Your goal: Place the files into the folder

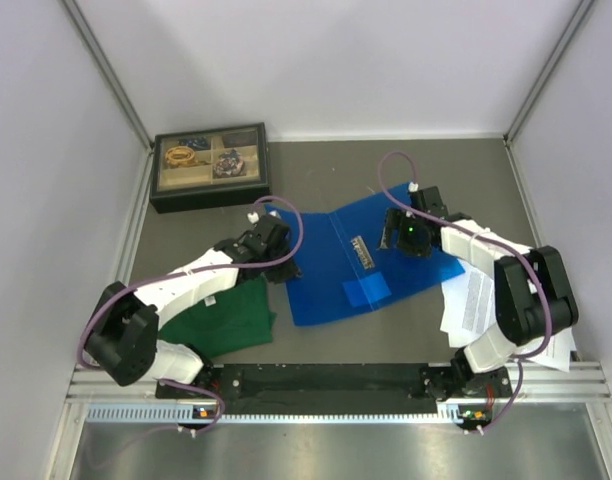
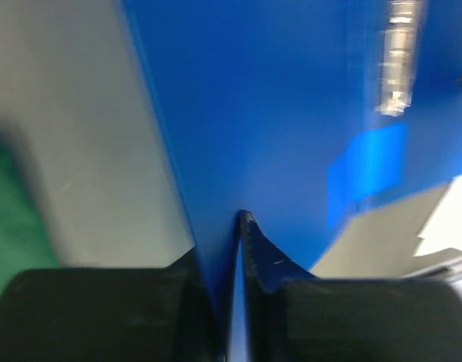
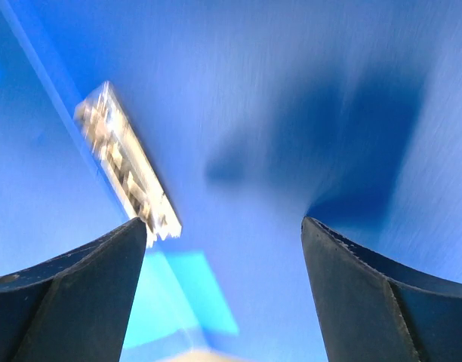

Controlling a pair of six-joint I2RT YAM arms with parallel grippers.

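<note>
The left hand [image 2: 231,253] is closed on the left edge of the bright blue flat plastic folder [image 2: 276,113]. The wrist view shows the thin cover pinched between the two black fingers [image 2: 103,317].

The right hand [image 3: 225,249] is open, with its fingers spread wide and nothing between them. It is positioned over the right half of the folder's inner face. Whether the fingertips touch the plastic cannot be told. A metal ring strip [image 3: 125,162] lies to the left of this hand, along the folder's centre fold.

The folder lies opened flat at the middle of the grey worktop [image 1: 326,175]. A lighter blue rectangular patch [image 1: 367,291] shows near its near edge.

The files, white paper sheets with dense black print [image 1: 474,300], lie outside the folder. They are just beside its right near corner and partly hidden by the right arm.

A folded green cloth [image 1: 231,315] lies on the worktop near the left arm, beside the folder's left near corner. A black compartmented box [image 1: 211,192] stands at the far left of the worktop, almost touching the folder's far left corner.
</note>
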